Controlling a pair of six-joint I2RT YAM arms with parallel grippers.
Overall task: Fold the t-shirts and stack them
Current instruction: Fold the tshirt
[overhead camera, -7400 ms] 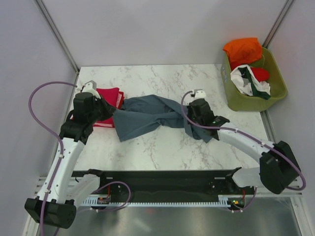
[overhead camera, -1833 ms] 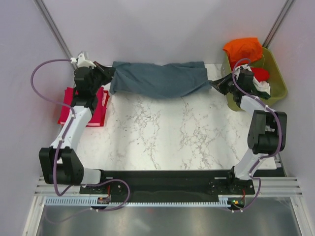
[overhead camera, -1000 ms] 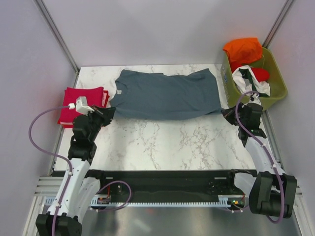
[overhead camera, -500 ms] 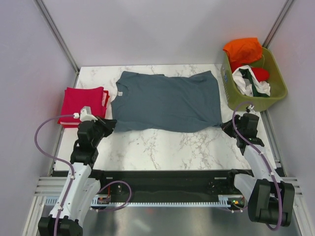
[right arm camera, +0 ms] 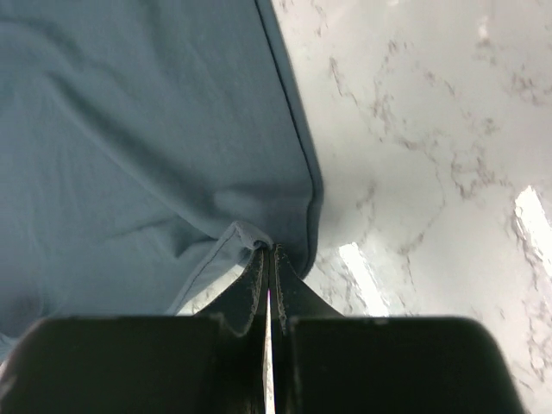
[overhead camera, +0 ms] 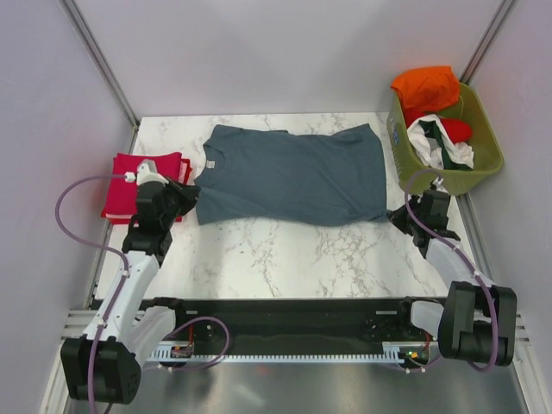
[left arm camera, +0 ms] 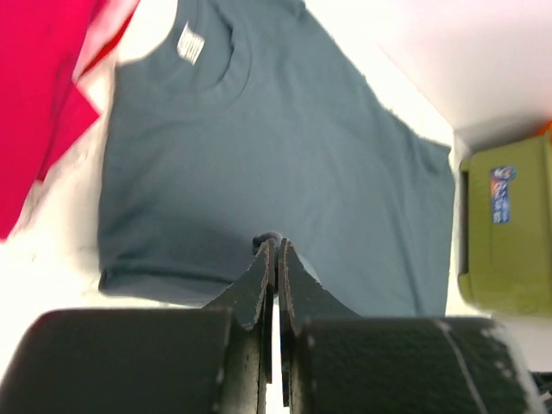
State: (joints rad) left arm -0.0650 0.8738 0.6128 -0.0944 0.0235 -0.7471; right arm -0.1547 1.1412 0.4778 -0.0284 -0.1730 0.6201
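The slate blue-grey t-shirt [overhead camera: 289,175] lies spread flat on the marble table, collar to the left. My left gripper [overhead camera: 193,196] is shut on its near left corner, and a small bunch of cloth shows at the tips [left arm camera: 274,242]. My right gripper [overhead camera: 393,216] is shut on the near right corner, pinching the hem [right arm camera: 267,249]. A crimson red t-shirt [overhead camera: 138,172], folded to a rectangle, lies at the table's left edge just beyond my left wrist; it also shows in the left wrist view [left arm camera: 43,78].
An olive-green basket [overhead camera: 431,181] stands at the back right, close to my right arm. It holds an orange t-shirt [overhead camera: 424,86], a white one [overhead camera: 438,142] and a red one [overhead camera: 455,129]. Bare marble [overhead camera: 285,259] lies between the shirt and the arm bases.
Both grippers have shifted a little away from the bases, the left one more. The shirt's near edge has moved back with them, and the shirt stays spread flat.
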